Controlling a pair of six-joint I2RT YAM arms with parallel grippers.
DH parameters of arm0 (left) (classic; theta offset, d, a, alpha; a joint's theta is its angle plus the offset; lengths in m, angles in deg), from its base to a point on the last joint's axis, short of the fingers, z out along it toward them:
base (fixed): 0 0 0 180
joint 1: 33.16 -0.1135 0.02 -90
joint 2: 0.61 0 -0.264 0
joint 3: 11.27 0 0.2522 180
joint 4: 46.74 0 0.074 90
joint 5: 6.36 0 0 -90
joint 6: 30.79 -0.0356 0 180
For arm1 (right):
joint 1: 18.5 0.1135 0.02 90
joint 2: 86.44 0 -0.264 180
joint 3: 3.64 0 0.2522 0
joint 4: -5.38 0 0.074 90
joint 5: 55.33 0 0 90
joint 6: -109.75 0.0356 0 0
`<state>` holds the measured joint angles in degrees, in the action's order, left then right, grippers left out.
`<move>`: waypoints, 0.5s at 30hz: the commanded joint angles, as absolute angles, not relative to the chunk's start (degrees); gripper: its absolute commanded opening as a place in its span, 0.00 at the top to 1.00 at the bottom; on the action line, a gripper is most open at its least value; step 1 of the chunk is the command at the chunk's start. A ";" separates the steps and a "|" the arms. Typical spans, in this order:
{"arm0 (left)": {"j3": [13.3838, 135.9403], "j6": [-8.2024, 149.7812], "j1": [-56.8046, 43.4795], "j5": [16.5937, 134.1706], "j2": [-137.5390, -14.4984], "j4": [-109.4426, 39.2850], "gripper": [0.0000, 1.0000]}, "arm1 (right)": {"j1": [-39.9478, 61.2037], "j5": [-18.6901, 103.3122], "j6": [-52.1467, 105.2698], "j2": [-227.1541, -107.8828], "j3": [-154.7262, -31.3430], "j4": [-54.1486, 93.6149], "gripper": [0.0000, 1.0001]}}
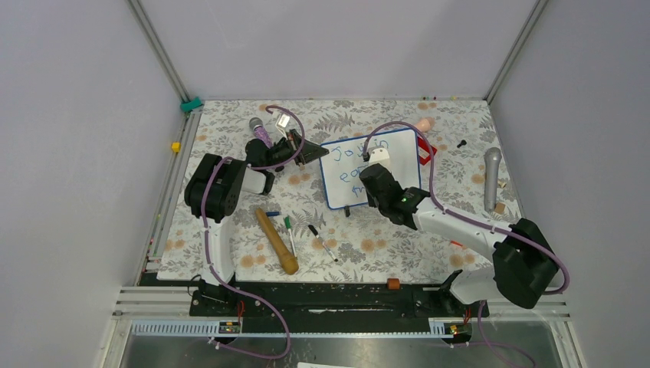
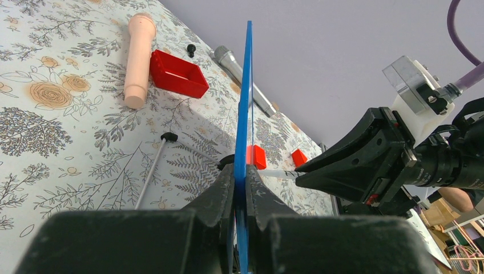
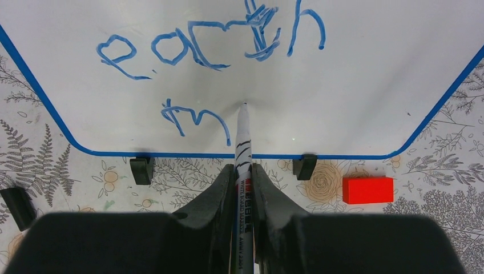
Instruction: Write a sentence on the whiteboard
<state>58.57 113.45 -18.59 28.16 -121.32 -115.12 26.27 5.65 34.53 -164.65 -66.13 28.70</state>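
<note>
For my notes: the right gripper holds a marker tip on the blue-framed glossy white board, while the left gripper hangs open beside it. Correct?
No: the left gripper is shut on the blue-framed glossy whiteboard, as the left wrist view shows. The rest holds.

One whiteboard, one held marker, one wooden stick, one grey microphone
</note>
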 commanded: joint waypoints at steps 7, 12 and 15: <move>57.95 108.34 -17.87 25.57 -120.80 -117.44 1.00 | 25.81 6.01 33.87 -168.03 -70.69 28.32 1.00; 57.95 108.35 -17.83 25.63 -120.76 -117.44 1.00 | 25.82 8.06 34.17 -168.03 -70.14 29.57 1.00; 57.95 108.34 -17.84 25.56 -120.77 -117.48 1.00 | 25.87 9.66 34.25 -167.99 -69.83 30.62 1.00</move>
<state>58.57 113.45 -18.59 28.18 -121.32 -115.12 26.27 7.27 34.27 -167.60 -68.36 29.38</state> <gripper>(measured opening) 0.055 0.189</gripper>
